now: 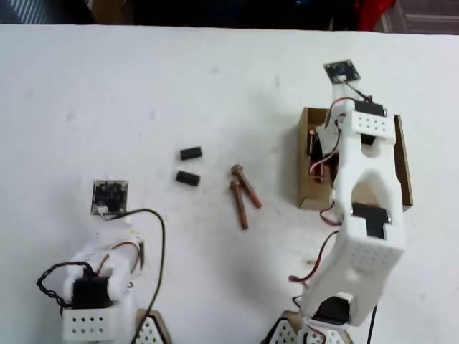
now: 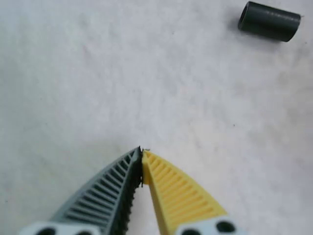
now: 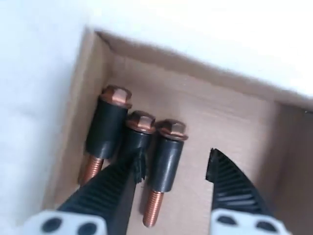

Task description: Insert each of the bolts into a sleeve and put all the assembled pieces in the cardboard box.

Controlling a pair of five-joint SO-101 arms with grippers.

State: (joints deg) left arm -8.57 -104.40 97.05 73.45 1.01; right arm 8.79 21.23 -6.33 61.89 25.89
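Two black sleeves (image 1: 189,153) (image 1: 187,178) lie left of centre on the white table, and two copper bolts (image 1: 246,186) (image 1: 239,205) lie just right of them. My left gripper (image 2: 142,152) is shut with nothing in it, low over bare table near the front left, one sleeve (image 2: 269,21) lying ahead of it. The right arm hangs over the cardboard box (image 1: 305,159), and my right gripper (image 3: 173,164) stands open inside it above three assembled bolt-and-sleeve pieces (image 3: 165,164) lying side by side on the box floor (image 3: 234,127).
The box (image 3: 80,103) stands at the right of the table, mostly covered by the right arm (image 1: 362,215). The left arm (image 1: 97,287) and its cables sit at the front left. Open tabletop stretches across the back and left.
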